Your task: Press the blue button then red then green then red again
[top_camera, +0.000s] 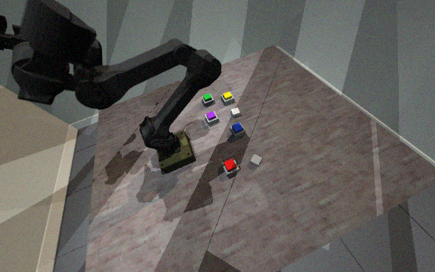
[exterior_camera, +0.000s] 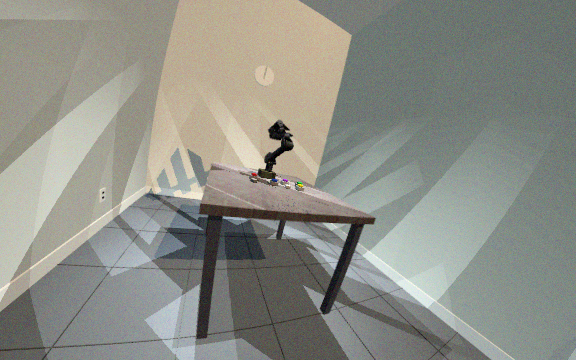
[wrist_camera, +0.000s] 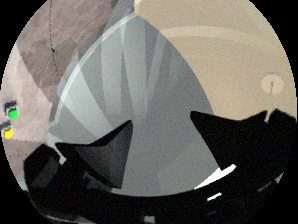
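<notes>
The blue button point(top_camera: 237, 128) point(exterior_camera: 274, 180) stands on the table in front of the arm. The red button point(top_camera: 230, 165) point(exterior_camera: 254, 174) stands at one end of the button group. The green button point(top_camera: 207, 97) point(wrist_camera: 13, 114) stands at the other end and shows at the left edge of the wrist view. All three caps look raised. My gripper point(wrist_camera: 161, 119) is open, with nothing between its fingers. It is held high, away from the buttons, and faces the walls.
A yellow button point(top_camera: 227, 95) point(wrist_camera: 8, 133) stands beside the green one. A purple button point(top_camera: 211, 115) stands between green and blue. A small white block point(top_camera: 235, 112) lies between yellow and blue. A grey block point(top_camera: 256, 160) lies near the red button. The arm's base point(top_camera: 177, 160) is close to the buttons.
</notes>
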`<action>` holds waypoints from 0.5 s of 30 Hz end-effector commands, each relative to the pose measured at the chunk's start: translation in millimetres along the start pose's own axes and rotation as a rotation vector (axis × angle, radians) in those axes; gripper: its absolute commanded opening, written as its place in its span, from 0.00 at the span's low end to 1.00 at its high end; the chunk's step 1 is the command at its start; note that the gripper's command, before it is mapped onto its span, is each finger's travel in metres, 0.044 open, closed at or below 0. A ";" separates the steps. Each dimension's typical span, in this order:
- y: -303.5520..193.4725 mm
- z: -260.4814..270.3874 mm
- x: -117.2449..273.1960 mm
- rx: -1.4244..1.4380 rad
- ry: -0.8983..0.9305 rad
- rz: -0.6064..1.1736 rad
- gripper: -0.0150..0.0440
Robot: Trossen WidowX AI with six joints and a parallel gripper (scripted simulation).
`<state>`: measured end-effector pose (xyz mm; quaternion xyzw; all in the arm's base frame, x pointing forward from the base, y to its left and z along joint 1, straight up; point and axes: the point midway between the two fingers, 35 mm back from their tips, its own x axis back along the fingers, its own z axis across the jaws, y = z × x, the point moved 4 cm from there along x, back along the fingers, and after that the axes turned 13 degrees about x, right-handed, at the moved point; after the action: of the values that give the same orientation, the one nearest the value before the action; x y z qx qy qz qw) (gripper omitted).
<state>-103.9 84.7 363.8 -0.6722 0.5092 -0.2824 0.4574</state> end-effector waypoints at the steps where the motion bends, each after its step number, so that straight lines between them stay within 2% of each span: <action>1: 0.4 -2.1 0.5 0.014 -0.011 -0.002 0.93; 3: 3.8 -18.9 6.0 0.128 -0.105 -0.011 0.93; 8: 18.0 -76.9 43.2 0.531 -0.478 0.030 0.93; 15: 36.0 -128.9 135.0 1.004 -1.023 0.304 0.93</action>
<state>-181.4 -42.4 376.9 -0.4499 0.1910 -0.1430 0.8607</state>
